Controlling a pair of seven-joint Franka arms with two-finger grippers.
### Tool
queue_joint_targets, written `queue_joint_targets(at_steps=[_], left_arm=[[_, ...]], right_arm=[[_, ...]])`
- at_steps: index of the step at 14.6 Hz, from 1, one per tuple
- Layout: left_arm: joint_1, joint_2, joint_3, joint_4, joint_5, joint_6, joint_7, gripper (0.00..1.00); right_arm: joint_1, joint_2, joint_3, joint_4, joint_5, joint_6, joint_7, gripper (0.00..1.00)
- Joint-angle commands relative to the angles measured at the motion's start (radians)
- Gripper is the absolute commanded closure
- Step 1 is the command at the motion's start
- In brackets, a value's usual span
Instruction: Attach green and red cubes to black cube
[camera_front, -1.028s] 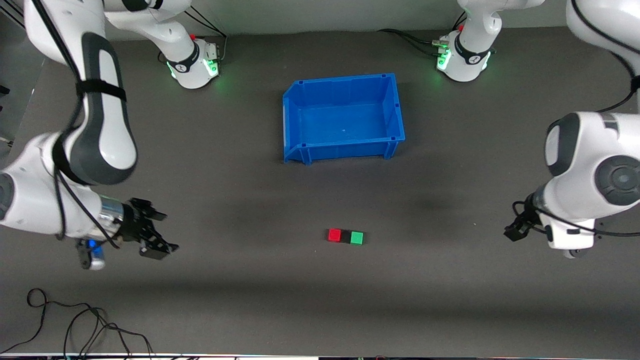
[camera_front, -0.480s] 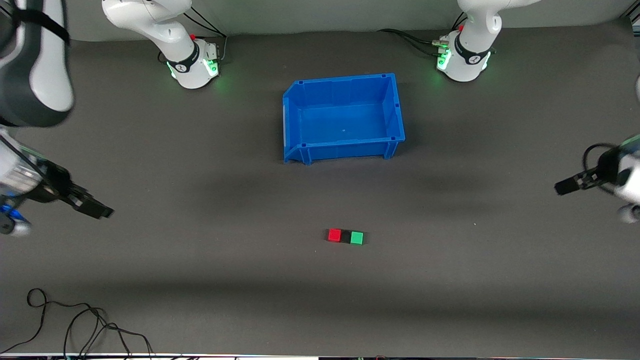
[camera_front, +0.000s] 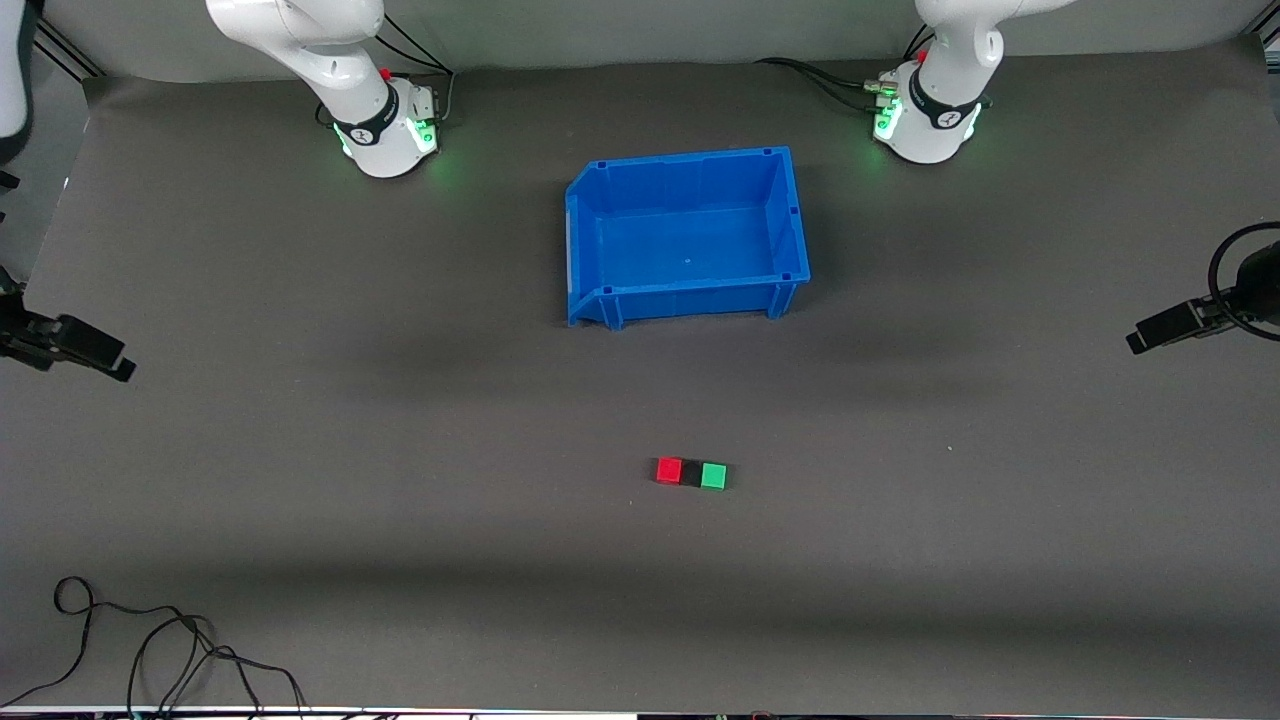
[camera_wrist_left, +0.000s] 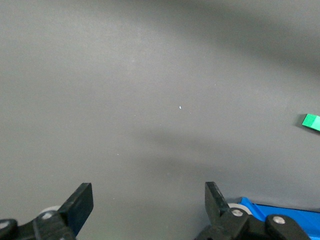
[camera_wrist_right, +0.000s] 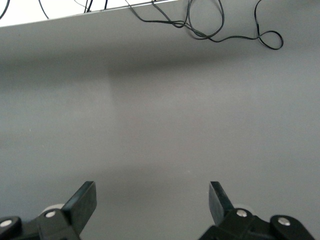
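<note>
Front view: the red cube (camera_front: 669, 470), black cube (camera_front: 691, 474) and green cube (camera_front: 713, 476) sit touching in a row on the mat (camera_front: 400, 450), black between the two, nearer the camera than the blue bin (camera_front: 575, 250). The left gripper (camera_front: 1165, 327) and right gripper (camera_front: 75, 350) hang over opposite ends of the mat, well apart from the cubes.

Left wrist view: jaws spread wide, holding nothing; the green cube shows at the edge.

Right wrist view: jaws wide apart, empty, over bare mat; cables (camera_wrist_right: 210, 25) lie near the table edge.
</note>
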Motion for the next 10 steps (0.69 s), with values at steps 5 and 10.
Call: queue_joint_targets(at_steps=[5,10], left_arm=[[0.007,-0.079,-0.005,-0.083,0.097,0.000,0.170,0.00],[-0.071,-0.054,0.012,-0.071,0.071,0.006,0.170,0.00]], right_arm=[[-0.053,-0.079,0.086,-0.043,-0.020,-0.041,-0.146,0.00],[-0.049,-0.081,0.081,-0.038,-0.010,-0.053,-0.158,0.00]])
